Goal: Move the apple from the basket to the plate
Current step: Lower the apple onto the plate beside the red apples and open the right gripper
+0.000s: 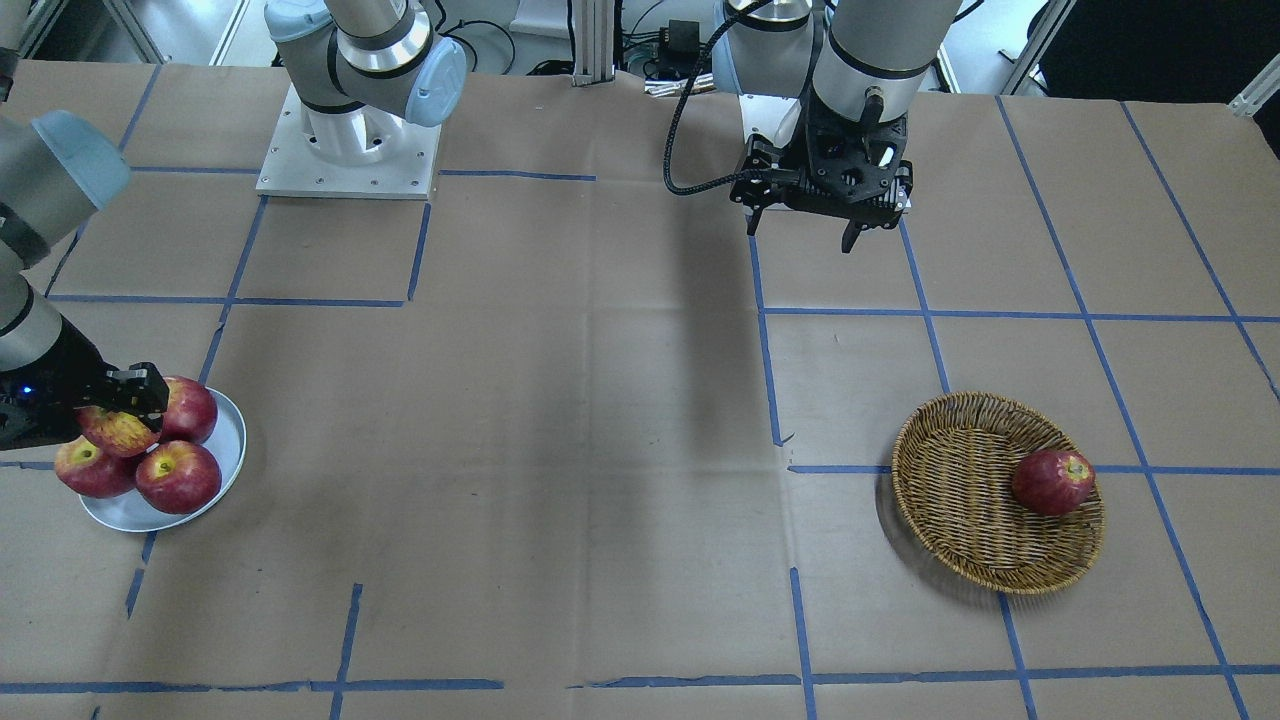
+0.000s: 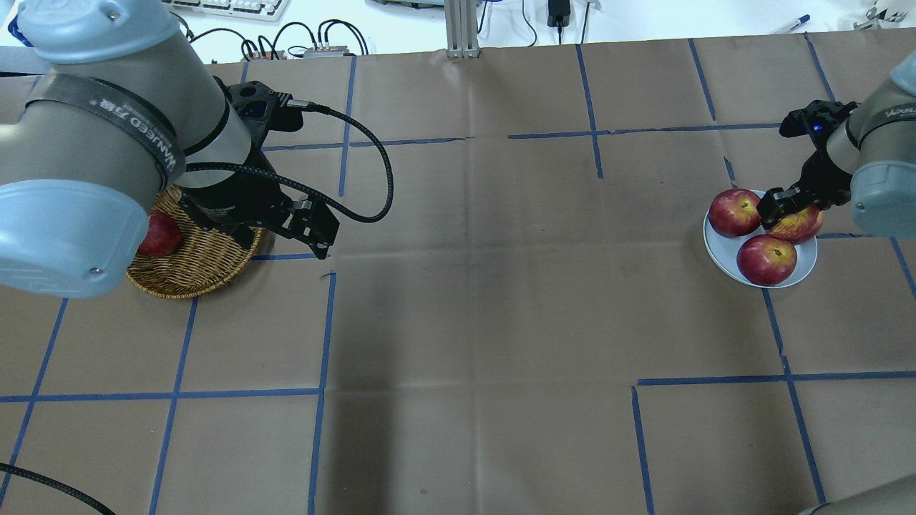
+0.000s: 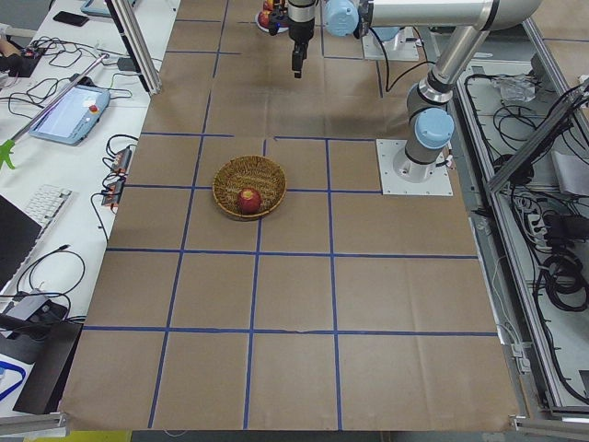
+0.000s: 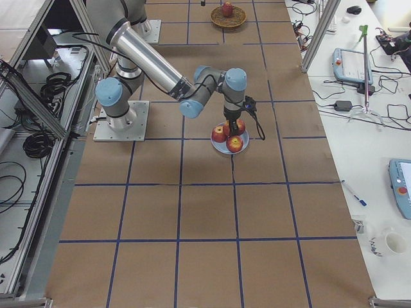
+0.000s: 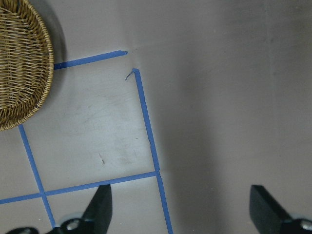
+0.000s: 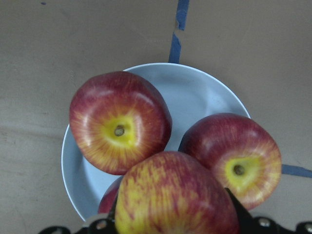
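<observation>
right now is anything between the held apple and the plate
Yes, three deep-red apples crowd the plate right under the apple in the right gripper; bare plate shows only toward one rim.

A robotics lab: tape-gridded table (image 1: 600,450), a teach pendant (image 4: 350,63), cables (image 3: 552,241), aluminium framing (image 3: 134,46)

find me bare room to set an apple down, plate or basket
The small pale grey plate: crowded by three deep-red apples, only a rim-side patch bare, with the streaked yellow-red apple held over it. The round woven wicker basket: mostly bare beside one dark red apple.
</observation>
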`<state>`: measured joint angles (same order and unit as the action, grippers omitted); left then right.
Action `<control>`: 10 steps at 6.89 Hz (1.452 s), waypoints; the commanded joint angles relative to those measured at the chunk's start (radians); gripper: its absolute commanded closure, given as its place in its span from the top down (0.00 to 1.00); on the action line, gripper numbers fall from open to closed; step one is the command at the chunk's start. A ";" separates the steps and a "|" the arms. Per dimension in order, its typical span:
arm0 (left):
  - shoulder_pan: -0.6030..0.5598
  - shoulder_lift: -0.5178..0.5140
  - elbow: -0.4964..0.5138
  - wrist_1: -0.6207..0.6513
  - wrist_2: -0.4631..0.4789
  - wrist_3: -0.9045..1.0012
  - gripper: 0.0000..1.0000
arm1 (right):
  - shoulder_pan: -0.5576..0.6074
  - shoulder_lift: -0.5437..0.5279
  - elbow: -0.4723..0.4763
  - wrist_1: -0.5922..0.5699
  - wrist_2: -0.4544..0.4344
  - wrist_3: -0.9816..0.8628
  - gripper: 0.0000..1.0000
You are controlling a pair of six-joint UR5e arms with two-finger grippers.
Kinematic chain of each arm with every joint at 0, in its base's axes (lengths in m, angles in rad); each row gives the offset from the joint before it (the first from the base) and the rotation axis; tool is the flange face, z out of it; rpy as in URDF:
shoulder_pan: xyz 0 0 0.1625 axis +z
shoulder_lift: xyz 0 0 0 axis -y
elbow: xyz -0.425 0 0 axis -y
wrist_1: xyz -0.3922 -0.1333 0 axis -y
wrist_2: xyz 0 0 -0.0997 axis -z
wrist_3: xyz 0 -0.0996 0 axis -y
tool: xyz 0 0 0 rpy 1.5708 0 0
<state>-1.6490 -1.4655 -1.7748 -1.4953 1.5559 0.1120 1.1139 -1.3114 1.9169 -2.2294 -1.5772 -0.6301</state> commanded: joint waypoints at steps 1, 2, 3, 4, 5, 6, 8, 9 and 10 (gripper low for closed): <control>0.000 0.001 0.000 -0.003 0.001 0.000 0.99 | 0.001 0.003 -0.001 -0.012 0.002 0.004 1.00; 0.000 0.001 0.000 -0.005 0.006 0.000 0.99 | 0.001 -0.003 -0.003 -0.007 0.000 0.007 1.00; 0.000 0.001 0.002 -0.006 0.007 0.002 0.99 | 0.006 -0.021 -0.003 0.002 -0.003 0.010 1.00; 0.002 0.002 0.002 -0.011 0.009 0.002 0.99 | 0.010 -0.043 -0.009 0.007 -0.003 0.012 1.00; 0.002 0.002 0.002 -0.011 0.012 0.000 0.99 | 0.021 -0.090 -0.034 0.087 0.017 0.024 1.00; 0.002 0.002 0.002 -0.010 0.013 0.000 0.99 | 0.039 -0.136 -0.082 0.211 0.037 0.048 1.00; 0.002 0.002 0.002 -0.002 0.012 -0.002 0.99 | 0.143 -0.192 -0.159 0.391 0.036 0.201 1.00; 0.002 0.002 0.002 0.000 0.012 -0.002 0.99 | 0.223 -0.222 -0.173 0.436 0.032 0.328 1.00; 0.002 0.002 0.002 0.000 0.009 -0.002 0.99 | 0.292 -0.248 -0.176 0.460 0.031 0.422 1.00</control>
<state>-1.6475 -1.4633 -1.7732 -1.4966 1.5671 0.1105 1.3190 -1.5254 1.7532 -1.8138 -1.5441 -0.3346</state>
